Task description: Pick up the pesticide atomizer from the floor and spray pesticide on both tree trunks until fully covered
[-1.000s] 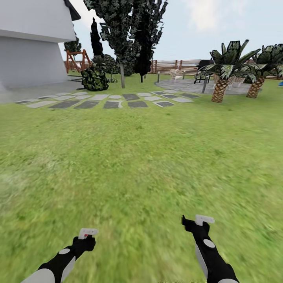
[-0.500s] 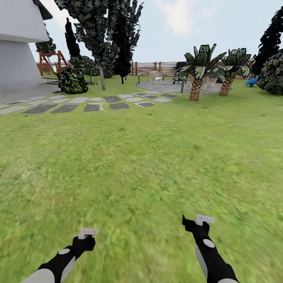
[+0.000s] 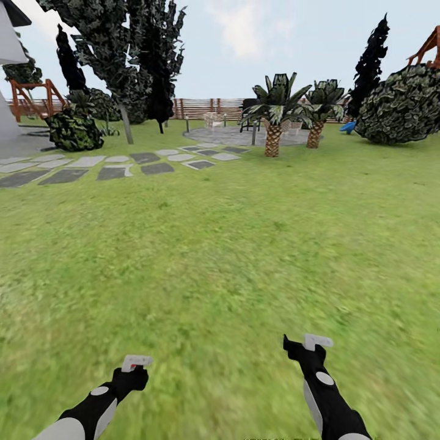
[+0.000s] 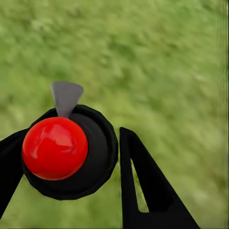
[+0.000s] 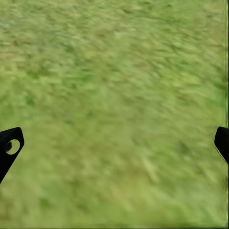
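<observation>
Between the left gripper's [image 4: 90, 157] dark fingers [image 4: 143, 191] sits the pesticide atomizer [image 4: 55, 148], seen from above in the left wrist view as a glossy red top in a round black collar with a grey nozzle tip pointing out over the grass. The jaws look clamped on it, one finger on each side. In the head view the same left gripper [image 3: 135, 365] hangs low over the lawn [image 3: 220, 244] with a speck of red at its pale tip. The right gripper [image 3: 310, 343] is held a little farther forward; its wrist view shows fingertips [image 5: 10, 145] far apart at the two edges with bare grass between, so its jaws stand spread and carry nothing.

What has changed over the last second is the view itself. The paving slabs [image 3: 110, 165], the two palms [image 3: 273, 116] and the slat fence [image 3: 201, 108] have all slid toward the left of the head view, the white building has almost gone, and a big round bush [image 3: 403, 104] has come in at the right. Both arms sit at the same spots in the picture. That reads as the robot turning to its right, not as anything moving in the garden.

For the task, the pick-up looks done and the robot appears to be searching for the thick grey-brown trunks; two palms with brown trunks stand in clear view ahead, but spraying is not yet begun.
</observation>
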Available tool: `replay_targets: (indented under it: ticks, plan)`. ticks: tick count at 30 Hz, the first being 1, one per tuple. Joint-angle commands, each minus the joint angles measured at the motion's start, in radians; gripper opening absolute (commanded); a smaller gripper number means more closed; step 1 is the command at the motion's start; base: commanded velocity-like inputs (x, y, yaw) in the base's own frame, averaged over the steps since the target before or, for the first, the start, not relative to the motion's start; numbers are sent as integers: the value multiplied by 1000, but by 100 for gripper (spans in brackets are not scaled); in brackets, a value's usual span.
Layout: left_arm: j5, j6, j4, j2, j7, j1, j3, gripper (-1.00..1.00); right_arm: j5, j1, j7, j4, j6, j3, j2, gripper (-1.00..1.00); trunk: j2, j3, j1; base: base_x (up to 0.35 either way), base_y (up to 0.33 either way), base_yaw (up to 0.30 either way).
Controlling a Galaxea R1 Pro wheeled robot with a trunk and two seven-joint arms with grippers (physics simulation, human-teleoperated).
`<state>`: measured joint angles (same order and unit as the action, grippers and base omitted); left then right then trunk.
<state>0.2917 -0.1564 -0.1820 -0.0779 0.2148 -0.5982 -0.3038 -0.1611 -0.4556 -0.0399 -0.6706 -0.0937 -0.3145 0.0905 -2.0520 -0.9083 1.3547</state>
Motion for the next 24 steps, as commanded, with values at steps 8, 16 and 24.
replay_targets:
  ticks: [8, 16, 24]
  plan:
    - [0, 0, 0, 0, 0, 0, -1, -100, 0, 0, 0, 0, 0, -2, -2, 100, 0, 0, 0, 0, 0, -300]
    - [0, 0, 0, -6, 0, 0, 0, -100, 0, 0, 1, 0, 0, -2, -2, 100, 0, 2, 0, 0, 0, -300]
    - [0, 0, -1, -6, 0, 0, 0, -100, 0, 0, 1, 0, 0, -2, -2, 100, 0, 5, 0, 0, 0, -300]
